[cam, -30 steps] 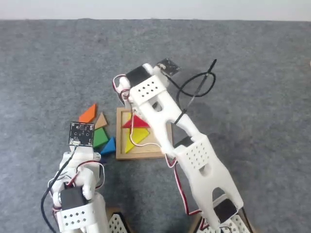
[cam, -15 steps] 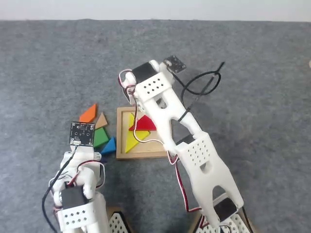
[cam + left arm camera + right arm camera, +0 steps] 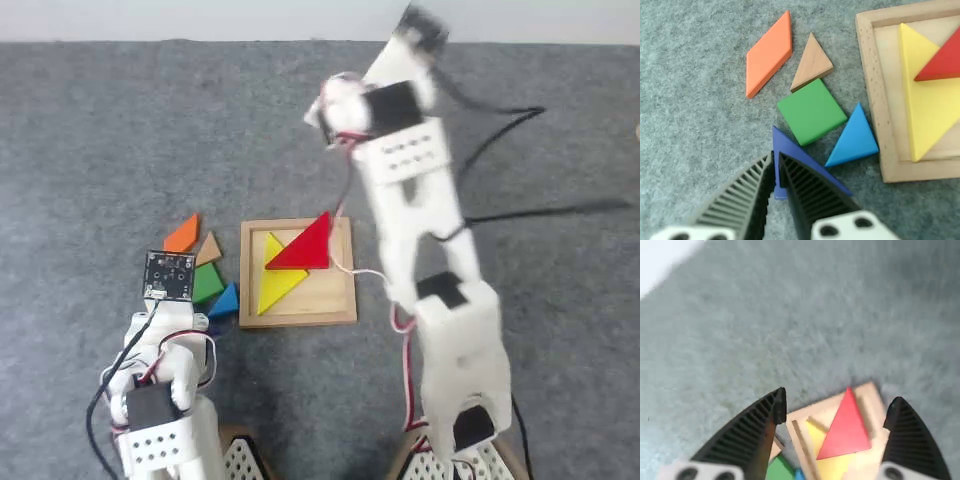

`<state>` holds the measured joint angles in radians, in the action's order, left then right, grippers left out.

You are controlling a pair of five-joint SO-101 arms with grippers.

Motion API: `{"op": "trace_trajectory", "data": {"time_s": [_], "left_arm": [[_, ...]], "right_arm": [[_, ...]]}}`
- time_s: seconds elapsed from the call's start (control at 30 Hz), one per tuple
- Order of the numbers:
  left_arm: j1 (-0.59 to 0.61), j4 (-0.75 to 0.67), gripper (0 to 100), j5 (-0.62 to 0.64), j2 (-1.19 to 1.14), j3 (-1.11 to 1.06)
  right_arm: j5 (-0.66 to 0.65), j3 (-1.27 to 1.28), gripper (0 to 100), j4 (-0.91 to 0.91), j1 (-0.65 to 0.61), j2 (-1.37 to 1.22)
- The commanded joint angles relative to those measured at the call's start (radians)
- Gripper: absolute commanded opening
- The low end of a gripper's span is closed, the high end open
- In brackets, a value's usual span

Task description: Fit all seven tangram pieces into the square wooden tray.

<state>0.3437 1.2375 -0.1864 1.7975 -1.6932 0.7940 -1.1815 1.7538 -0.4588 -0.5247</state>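
The square wooden tray (image 3: 345, 300) holds a yellow triangle (image 3: 272, 285) and a red triangle (image 3: 305, 245). The red one overlaps the yellow, and its tip reaches the tray's far rim. My right gripper (image 3: 837, 407) hangs open and empty high above the tray (image 3: 875, 390) and the red triangle (image 3: 845, 432). Left of the tray lie an orange parallelogram (image 3: 768, 53), a tan triangle (image 3: 811, 64), a green square (image 3: 811, 111), a light blue triangle (image 3: 854, 135) and a dark blue triangle (image 3: 795, 152). My left gripper (image 3: 776, 157) is shut on nothing, just over the dark blue piece.
Grey carpet covers the table. The raised right arm (image 3: 405, 160) stands over the tray's far right side, with its cables looping out to the right. The left arm (image 3: 165, 330) sits close to the loose pieces, near the front edge.
The right gripper let go of the red triangle in the tray and rose up and away to the far right. The red triangle shifted slightly right. The left arm stayed still.
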Motion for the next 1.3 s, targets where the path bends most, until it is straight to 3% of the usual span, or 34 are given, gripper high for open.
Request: {"op": "trace_trajectory", "data": {"time_s": [0.0,0.13,0.27,0.43,0.63,0.83,0.97,1.27], "left_arm": [[-0.006,0.006,2,0.006,0.018,0.008],[-0.006,0.006,2,0.006,0.018,0.008],[-0.009,0.006,2,0.006,0.018,0.008],[-0.011,0.029,2,0.006,0.02,0.008],[0.006,0.02,2,-0.005,0.021,0.008],[0.095,-0.238,1,-0.29,0.021,0.027],[0.077,-0.295,2,-0.239,0.018,0.067],[-0.049,-0.126,2,-0.157,-0.017,0.259]], "right_arm": [[-0.304,0.204,30.7,0.042,0.039,0.237],[-0.654,0.551,30.7,0.041,0.096,0.444],[-0.724,0.904,30.7,-0.036,0.216,0.641],[-0.824,1.465,30.7,-0.39,0.358,0.845],[-0.829,1.961,30.7,-0.825,0.346,0.974],[-0.827,2.045,30.7,-0.917,0.289,0.944],[-0.815,2.045,30.7,-0.917,0.312,0.909],[-0.813,2.056,30.7,-0.932,0.341,0.911]]}}
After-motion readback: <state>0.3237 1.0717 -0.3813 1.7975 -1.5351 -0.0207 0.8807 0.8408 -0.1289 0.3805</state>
